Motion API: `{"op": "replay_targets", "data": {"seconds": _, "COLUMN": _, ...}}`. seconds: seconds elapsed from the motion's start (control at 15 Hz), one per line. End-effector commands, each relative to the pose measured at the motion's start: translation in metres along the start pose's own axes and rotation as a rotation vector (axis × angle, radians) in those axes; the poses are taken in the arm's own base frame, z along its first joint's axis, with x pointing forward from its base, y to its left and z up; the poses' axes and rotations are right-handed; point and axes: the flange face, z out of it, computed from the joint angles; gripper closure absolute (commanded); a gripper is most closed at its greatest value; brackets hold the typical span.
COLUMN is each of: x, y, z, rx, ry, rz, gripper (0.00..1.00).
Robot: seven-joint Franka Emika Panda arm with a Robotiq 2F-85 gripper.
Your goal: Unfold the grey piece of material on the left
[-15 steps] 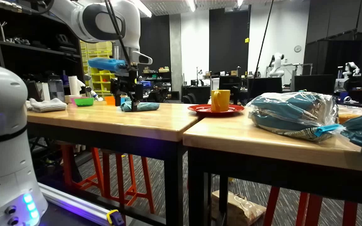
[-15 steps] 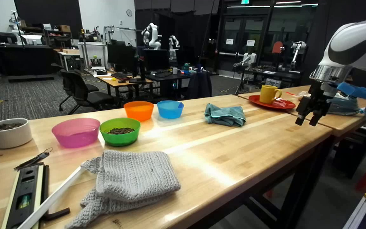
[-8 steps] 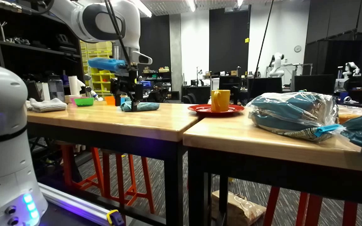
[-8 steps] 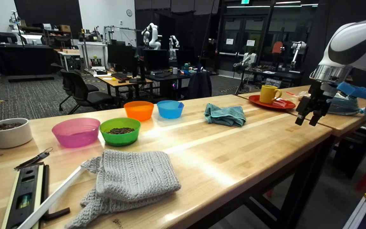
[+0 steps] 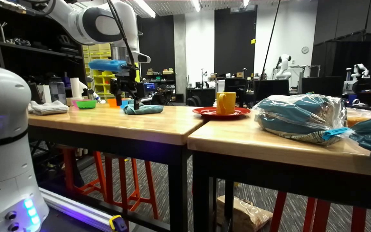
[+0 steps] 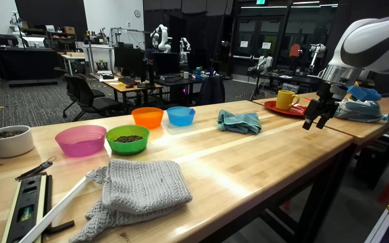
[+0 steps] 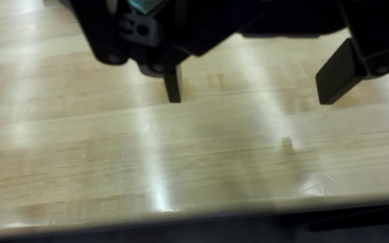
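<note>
The grey knitted cloth (image 6: 147,189) lies folded on the wooden table, near the front left in an exterior view. One loose corner sticks out at its lower left, and another lies by a white strip. It also shows small at the left of an exterior view (image 5: 49,108). My gripper (image 6: 314,125) is open and empty, pointing down above the table's far right part, well away from the cloth. It also shows in an exterior view (image 5: 128,104). In the wrist view my open gripper (image 7: 250,98) has bare wood between its fingers; the grey cloth is out of that view.
A teal cloth (image 6: 239,121) lies mid-table. Bowls in pink (image 6: 81,141), green (image 6: 127,146), orange (image 6: 148,118) and blue (image 6: 181,116) stand along the back. A level (image 6: 29,206) and white strip (image 6: 56,209) lie left of the grey cloth. A mug (image 6: 285,100) stands on a red plate.
My gripper has moved slightly up in both exterior views, and left in one of them, during the last half second, still open. The grey cloth and other objects have not moved.
</note>
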Motion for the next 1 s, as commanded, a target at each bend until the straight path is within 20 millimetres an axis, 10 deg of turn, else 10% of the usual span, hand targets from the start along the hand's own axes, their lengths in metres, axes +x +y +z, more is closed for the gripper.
{"op": "replay_targets", "data": {"seconds": 0.0, "x": 0.009, "y": -0.038, "z": 0.004, "rx": -0.010, "ry": 0.030, "rz": -0.088, "gripper": 0.00}}
{"op": "replay_targets", "data": {"seconds": 0.93, "x": 0.031, "y": -0.180, "z": 0.031, "rx": -0.064, "ry": 0.167, "rz": -0.465, "gripper": 0.00}}
